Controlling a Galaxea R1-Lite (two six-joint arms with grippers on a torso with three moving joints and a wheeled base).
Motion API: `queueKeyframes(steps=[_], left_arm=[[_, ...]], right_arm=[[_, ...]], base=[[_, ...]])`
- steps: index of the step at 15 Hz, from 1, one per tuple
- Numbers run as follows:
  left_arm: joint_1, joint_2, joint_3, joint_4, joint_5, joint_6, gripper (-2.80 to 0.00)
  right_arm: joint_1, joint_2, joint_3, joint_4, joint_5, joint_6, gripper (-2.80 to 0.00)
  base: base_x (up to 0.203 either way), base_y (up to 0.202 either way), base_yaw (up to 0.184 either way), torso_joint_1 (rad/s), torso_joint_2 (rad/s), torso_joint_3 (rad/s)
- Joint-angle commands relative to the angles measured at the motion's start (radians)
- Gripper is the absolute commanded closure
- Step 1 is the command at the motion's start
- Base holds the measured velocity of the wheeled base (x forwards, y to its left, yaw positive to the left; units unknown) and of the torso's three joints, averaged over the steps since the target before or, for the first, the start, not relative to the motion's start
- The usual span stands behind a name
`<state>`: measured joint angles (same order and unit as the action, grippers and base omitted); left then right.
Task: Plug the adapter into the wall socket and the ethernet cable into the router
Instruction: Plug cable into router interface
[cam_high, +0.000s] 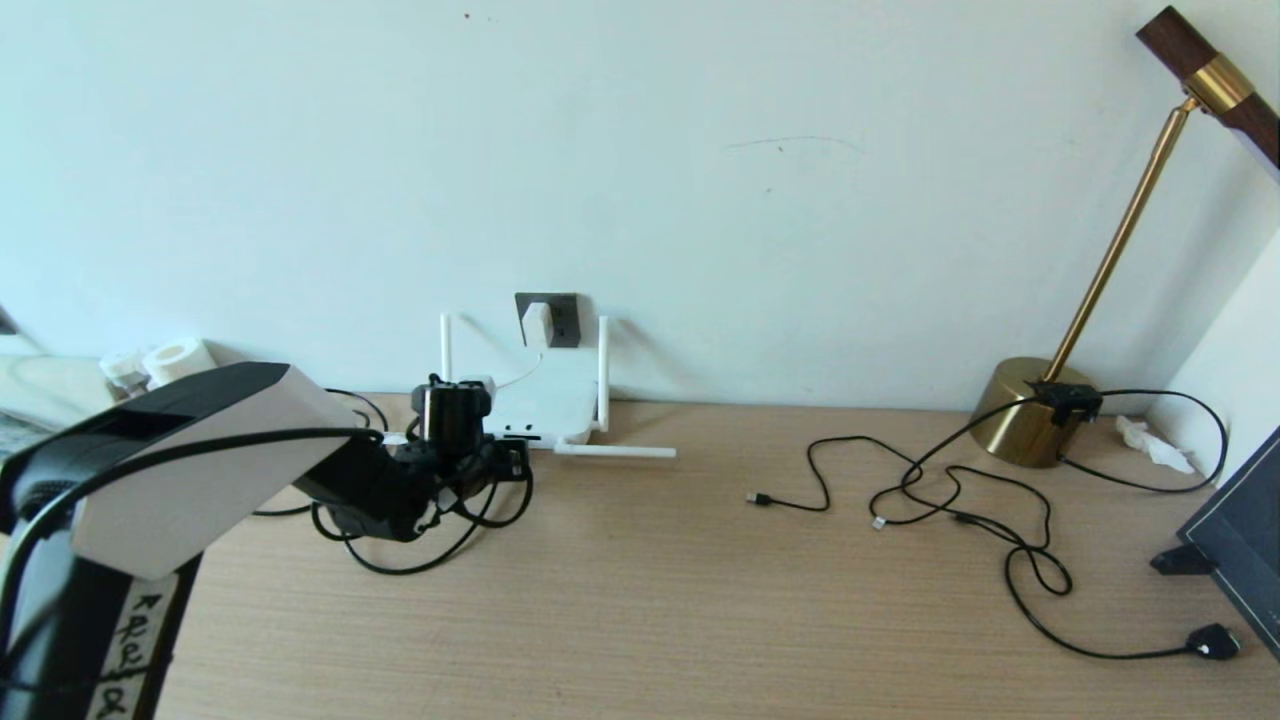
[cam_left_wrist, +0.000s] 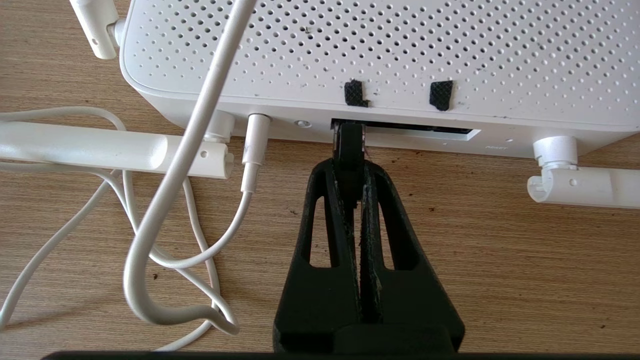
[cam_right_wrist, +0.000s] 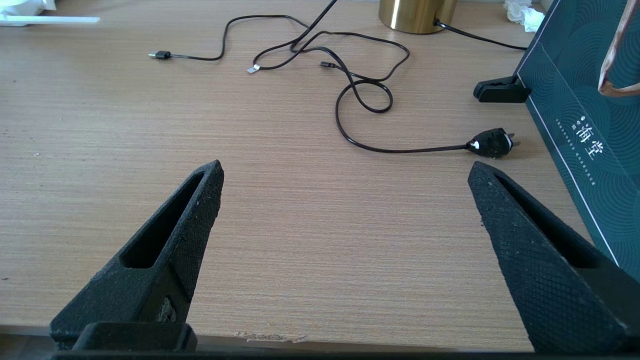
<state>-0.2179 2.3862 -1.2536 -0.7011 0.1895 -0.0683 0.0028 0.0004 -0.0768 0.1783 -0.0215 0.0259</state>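
Observation:
The white adapter (cam_high: 537, 322) sits in the dark grey wall socket (cam_high: 562, 318), and its thin white cord (cam_left_wrist: 200, 125) runs down over the router. The router (cam_left_wrist: 400, 50) lies flat against the wall with its antennas (cam_left_wrist: 100, 147) splayed out. My left gripper (cam_left_wrist: 350, 169) is shut on the black boot of the ethernet cable (cam_left_wrist: 349, 145). The plug end meets the left end of the router's dark port slot (cam_left_wrist: 425, 131); how deep it sits is hidden. The cable loops on the table (cam_high: 420, 562) below the left arm. My right gripper (cam_right_wrist: 345, 175) hangs open over bare table near the front edge.
A brass lamp base (cam_high: 1030, 410) stands at the back right. Thin black cords (cam_high: 950, 500) sprawl from it to a flat black plug (cam_right_wrist: 492, 142). A dark teal box (cam_right_wrist: 575, 125) leans at the right edge. A small white plug (cam_left_wrist: 255, 140) sits in the router's power jack.

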Motion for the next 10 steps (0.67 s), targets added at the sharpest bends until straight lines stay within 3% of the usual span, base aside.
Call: queueKeyframes(steps=[1,10], left_arm=[[0.0,0.002,0.0,-0.009,0.001,-0.001,0.0],[0.0,0.005,-0.013,-0.009,-0.001,0.001,0.0]], right_arm=[[0.0,0.0,0.0,0.001,0.0,0.0,-2.8],[0.0,0.0,0.0,0.001,0.0,0.0,-2.8]], base=[[0.0,0.0,0.0,0.0,0.0,0.0],[0.0,0.0,0.0,0.0,0.0,0.0]])
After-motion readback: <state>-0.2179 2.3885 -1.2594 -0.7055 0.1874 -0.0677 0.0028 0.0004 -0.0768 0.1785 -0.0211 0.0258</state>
